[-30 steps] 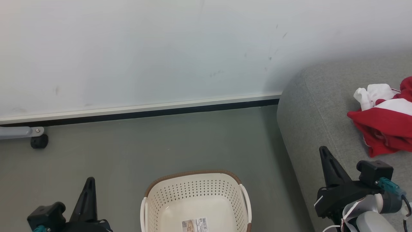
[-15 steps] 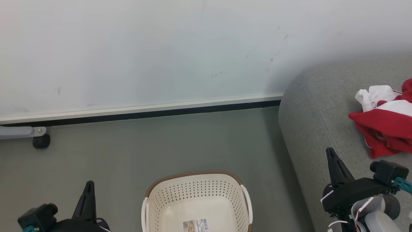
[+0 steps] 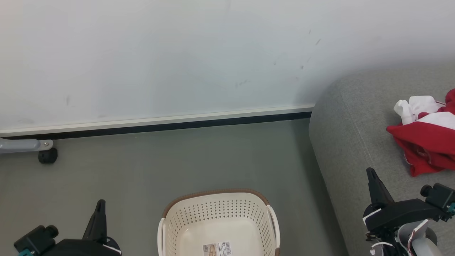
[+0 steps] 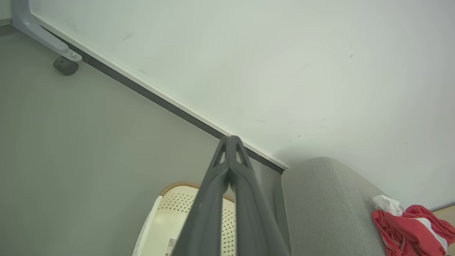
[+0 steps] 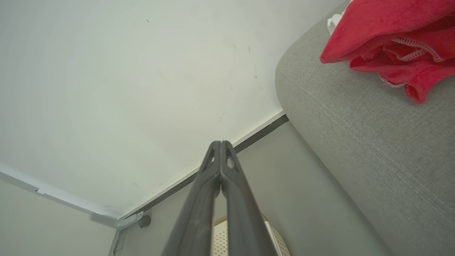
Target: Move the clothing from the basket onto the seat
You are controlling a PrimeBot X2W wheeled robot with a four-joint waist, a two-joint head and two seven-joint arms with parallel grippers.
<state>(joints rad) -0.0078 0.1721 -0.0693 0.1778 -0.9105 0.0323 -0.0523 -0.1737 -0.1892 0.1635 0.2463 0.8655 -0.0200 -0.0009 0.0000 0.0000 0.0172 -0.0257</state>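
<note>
Basket [image 3: 217, 210], bottom centre, holds nothing. Clothing [image 3: 424, 144] lies on seat [image 3: 350, 142], right edge. Left gripper [image 3: 101, 203] and right gripper [image 3: 371, 173] pinched closed, holding nothing. Task looks incomplete; clothing still to be picked.

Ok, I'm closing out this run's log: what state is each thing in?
basket: upright on the floor, visible part empty.
clothing: crumpled heap lying on the seat.
seat: bearing the clothing.
left gripper: shut, holding nothing.
right gripper: shut, holding nothing.
</note>
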